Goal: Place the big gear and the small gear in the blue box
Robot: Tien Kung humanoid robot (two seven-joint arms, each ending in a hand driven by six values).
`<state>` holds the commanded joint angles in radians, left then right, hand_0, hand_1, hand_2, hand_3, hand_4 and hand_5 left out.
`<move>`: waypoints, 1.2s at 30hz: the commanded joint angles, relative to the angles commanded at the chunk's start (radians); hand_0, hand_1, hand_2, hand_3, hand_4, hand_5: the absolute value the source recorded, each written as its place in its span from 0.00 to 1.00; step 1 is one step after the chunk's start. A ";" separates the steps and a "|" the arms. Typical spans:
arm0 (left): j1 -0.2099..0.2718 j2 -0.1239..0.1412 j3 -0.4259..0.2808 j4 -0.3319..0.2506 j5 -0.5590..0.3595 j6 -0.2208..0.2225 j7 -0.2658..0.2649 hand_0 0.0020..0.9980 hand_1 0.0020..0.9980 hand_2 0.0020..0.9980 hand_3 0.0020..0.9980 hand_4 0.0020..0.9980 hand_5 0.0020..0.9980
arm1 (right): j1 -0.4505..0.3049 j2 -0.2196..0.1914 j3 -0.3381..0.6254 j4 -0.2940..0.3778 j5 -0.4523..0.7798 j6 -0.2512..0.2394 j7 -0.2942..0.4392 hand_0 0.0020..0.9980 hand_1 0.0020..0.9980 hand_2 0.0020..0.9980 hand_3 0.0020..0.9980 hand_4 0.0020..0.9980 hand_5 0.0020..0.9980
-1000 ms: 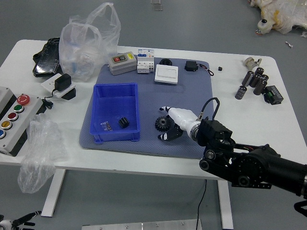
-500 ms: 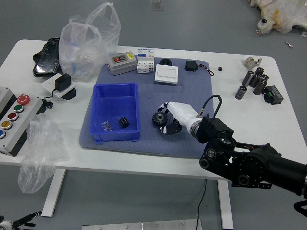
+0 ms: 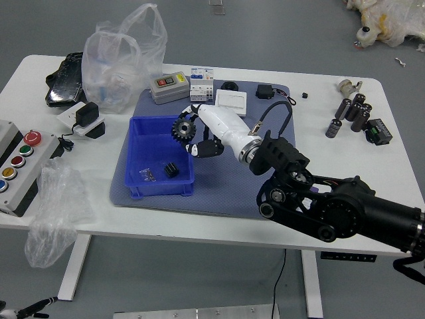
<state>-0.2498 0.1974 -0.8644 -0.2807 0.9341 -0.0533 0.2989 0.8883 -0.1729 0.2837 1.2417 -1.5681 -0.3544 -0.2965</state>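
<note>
Presently, the right hand (image 3: 222, 129) holds the big gear (image 3: 183, 130) at its fingertips, the fingers partly closed on it and the toothed face turned toward the camera; the gear appears across the right-hand wall of the blue box (image 3: 159, 189), toward that box's far end. Relative to the preceding view, in which hand and gear are over the grey mat (image 3: 226, 193) to the right of the box, both have shifted left and toward the far side; the forearm follows, and the hand now covers the near part of the white square case (image 3: 231, 100). The small gear (image 3: 171, 169) lies inside the box, near its right wall, unchanged in position; beside it, to the left, a small clear packet (image 3: 147, 175) likewise keeps its place; the box itself has not moved on the tabletop (image 3: 265, 240). The left hand (image 3: 25, 311) rests at the lower left corner, partly cut off by the frame; its visible fingers are extended and hold nothing.
</note>
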 joint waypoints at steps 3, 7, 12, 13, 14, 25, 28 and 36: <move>-0.001 0.003 -0.006 -0.001 0.007 -0.001 0.004 0.73 0.70 0.70 0.75 0.86 0.71 | 0.026 0.016 -0.046 -0.017 0.014 0.014 0.004 0.51 0.67 0.74 0.72 0.55 0.18; 0.001 0.004 -0.020 -0.004 0.023 -0.002 0.015 0.73 0.70 0.70 0.75 0.86 0.71 | 0.035 0.029 -0.068 -0.035 0.026 0.037 0.008 0.73 0.88 0.93 0.94 0.62 0.20; 0.004 0.003 -0.034 -0.007 0.036 -0.003 0.026 0.73 0.70 0.70 0.75 0.86 0.71 | 0.030 0.032 -0.075 -0.046 0.039 0.057 0.008 0.73 0.88 0.93 0.94 0.62 0.20; 0.004 0.003 -0.036 -0.007 0.037 -0.003 0.027 0.73 0.70 0.70 0.75 0.86 0.71 | 0.029 0.032 -0.076 -0.047 0.041 0.058 0.008 0.82 0.96 1.00 1.00 0.66 0.22; 0.004 0.003 -0.037 -0.007 0.039 -0.003 0.027 0.73 0.70 0.70 0.75 0.86 0.71 | 0.027 0.032 -0.076 -0.048 0.042 0.059 0.008 0.82 0.96 1.00 1.00 0.66 0.22; 0.001 0.000 -0.032 -0.006 0.034 -0.003 0.025 0.73 0.70 0.67 0.75 0.86 0.71 | -0.013 0.008 0.033 -0.039 0.021 0.002 0.047 0.79 0.94 1.00 0.98 0.69 0.26; 0.004 0.000 -0.031 -0.006 0.030 -0.002 0.025 0.73 0.70 0.67 0.75 0.86 0.71 | -0.039 -0.018 0.101 -0.020 0.014 -0.024 0.066 0.79 0.94 1.00 0.98 0.69 0.26; 0.008 -0.003 -0.023 -0.005 0.019 0.001 0.021 0.73 0.70 0.68 0.75 0.86 0.70 | -0.144 -0.082 0.294 0.042 0.048 -0.106 0.154 0.77 0.93 0.98 0.96 0.69 0.26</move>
<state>-0.2416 0.1940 -0.8876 -0.2857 0.9527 -0.0523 0.3198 0.7447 -0.2549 0.5779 1.2834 -1.5203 -0.4608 -0.1422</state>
